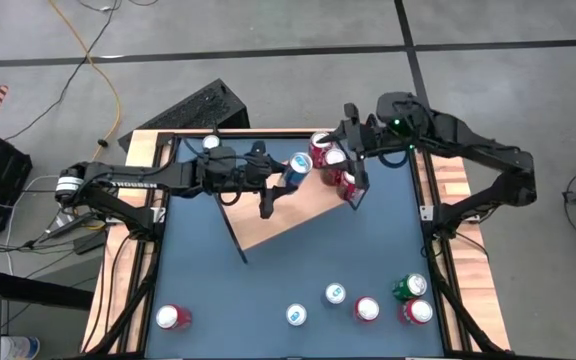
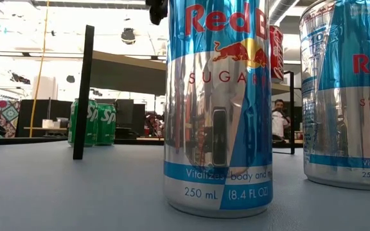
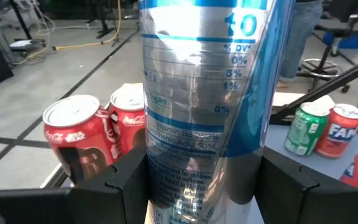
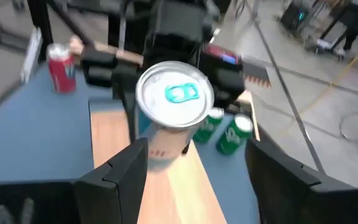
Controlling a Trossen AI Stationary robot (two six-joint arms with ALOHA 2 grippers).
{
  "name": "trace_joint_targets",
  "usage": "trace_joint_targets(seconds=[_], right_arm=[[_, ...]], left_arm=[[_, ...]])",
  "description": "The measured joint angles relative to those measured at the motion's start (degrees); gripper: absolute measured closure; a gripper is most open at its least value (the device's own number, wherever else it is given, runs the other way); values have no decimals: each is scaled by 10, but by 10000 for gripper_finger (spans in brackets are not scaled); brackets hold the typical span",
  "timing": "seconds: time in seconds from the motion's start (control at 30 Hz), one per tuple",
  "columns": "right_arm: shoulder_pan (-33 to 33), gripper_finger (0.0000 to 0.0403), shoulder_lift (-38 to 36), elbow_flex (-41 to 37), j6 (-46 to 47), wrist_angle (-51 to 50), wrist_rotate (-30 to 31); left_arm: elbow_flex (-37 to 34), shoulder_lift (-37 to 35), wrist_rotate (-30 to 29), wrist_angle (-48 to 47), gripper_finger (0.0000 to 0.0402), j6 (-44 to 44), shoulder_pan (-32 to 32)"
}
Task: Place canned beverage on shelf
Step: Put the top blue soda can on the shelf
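Note:
A slim blue-and-silver can (image 1: 296, 168) is upright over the far edge of the shelf (image 1: 293, 220), a light wood board on black legs, with my left gripper (image 1: 280, 172) shut on it. Whether the can's base touches the board does not show. The right wrist view looks down on the can's silver top (image 4: 174, 93) with its blue tab. My right gripper (image 1: 354, 190) hovers open just right of it, beside three red cans (image 1: 325, 150) at the shelf's far right corner, with nothing between its fingers (image 4: 114, 177). My left gripper pinches the can's round body (image 3: 160, 180) between its two fingers, one on each opposite side, about mid-height. The fingers come in level from the table's left and lie across the can. The can stays upright in the hold.
Several loose cans stand along the table's near edge: a red one (image 1: 172, 317), small blue ones (image 1: 296, 315), and red and green ones (image 1: 409, 290) at the right. Two of the blue cans (image 2: 217, 109) fill the low view. Behind them are a black shelf leg (image 2: 83, 90) and a person (image 2: 278, 119).

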Motion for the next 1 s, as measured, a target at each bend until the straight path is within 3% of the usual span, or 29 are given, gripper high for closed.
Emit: trace_joint_targets(seconds=[0.27,0.4,0.5,0.77,1.0], right_arm=[[50,131,80,100,-56,-104,109],[86,108,129,159,-74,-157,186],[106,87,163,218,-76,-211,209],[104,63,231,357,-71,-287,195],[67,63,263,380,-69,-302,146]], left_arm=[[0,0,-25,-17,195,7,0],[0,0,-31,-20,189,11,0],[0,0,-37,-35,188,15,0],[0,0,-39,-32,185,17,0],[0,0,-40,-29,184,22,0]])
